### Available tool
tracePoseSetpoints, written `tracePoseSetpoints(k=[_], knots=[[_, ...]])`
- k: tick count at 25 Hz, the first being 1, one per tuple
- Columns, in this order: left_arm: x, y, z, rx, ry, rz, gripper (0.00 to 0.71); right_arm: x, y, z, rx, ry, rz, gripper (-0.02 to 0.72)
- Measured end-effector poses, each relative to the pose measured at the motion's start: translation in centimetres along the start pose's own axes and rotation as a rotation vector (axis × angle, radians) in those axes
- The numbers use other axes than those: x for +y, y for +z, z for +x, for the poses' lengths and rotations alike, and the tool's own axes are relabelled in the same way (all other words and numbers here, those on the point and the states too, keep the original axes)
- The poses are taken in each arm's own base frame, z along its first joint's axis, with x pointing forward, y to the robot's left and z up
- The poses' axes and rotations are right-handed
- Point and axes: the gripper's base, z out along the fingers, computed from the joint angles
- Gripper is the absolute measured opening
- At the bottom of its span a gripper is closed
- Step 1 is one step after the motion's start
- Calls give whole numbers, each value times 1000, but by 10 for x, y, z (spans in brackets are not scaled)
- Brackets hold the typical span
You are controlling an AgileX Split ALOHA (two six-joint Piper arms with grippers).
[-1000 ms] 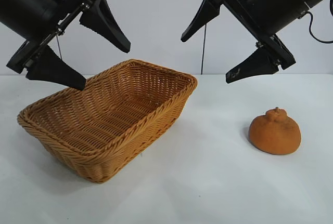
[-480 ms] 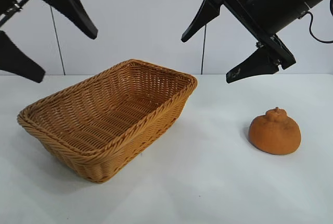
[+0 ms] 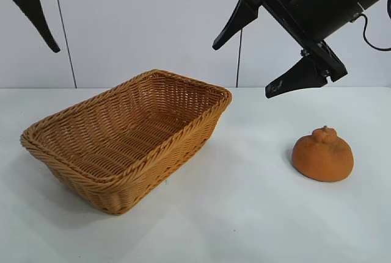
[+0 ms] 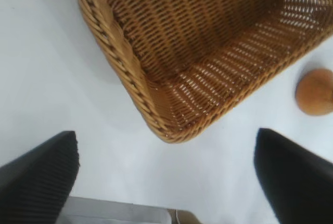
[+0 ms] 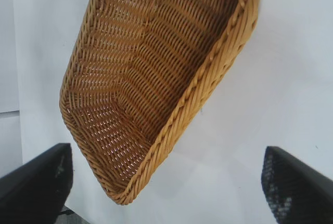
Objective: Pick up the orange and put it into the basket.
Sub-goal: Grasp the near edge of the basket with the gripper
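Note:
The orange (image 3: 322, 155) sits on the white table at the right, knobby bump up; it also shows in the left wrist view (image 4: 315, 91). The wicker basket (image 3: 153, 177) stands empty at the left centre, and shows in both the left wrist view (image 4: 125, 78) and the right wrist view (image 5: 208, 83). My right gripper (image 3: 242, 71) is open and empty, high above the gap between the basket and the orange. My left gripper (image 4: 166, 174) is open and empty, high above the basket's left end; only one finger (image 3: 33, 10) shows in the exterior view.
The white table (image 3: 232, 214) runs back to a white wall. A dark cable (image 3: 239, 61) hangs behind the right gripper. A grey table edge (image 4: 119, 211) shows in the left wrist view.
The left gripper has risen and swung up to the left, almost out of the exterior view. The right gripper, the orange and the basket have not moved.

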Motion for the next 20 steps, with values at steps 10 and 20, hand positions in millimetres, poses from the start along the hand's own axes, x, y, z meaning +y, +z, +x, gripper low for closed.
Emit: tracePoseSetpoints(k=[10, 20], knots=[[4, 1, -6, -137, -154, -78, 648, 0, 0, 0, 2, 0, 0, 674], [20, 23, 3, -128, -196, -70, 648, 0, 0, 0, 2, 0, 0, 674]])
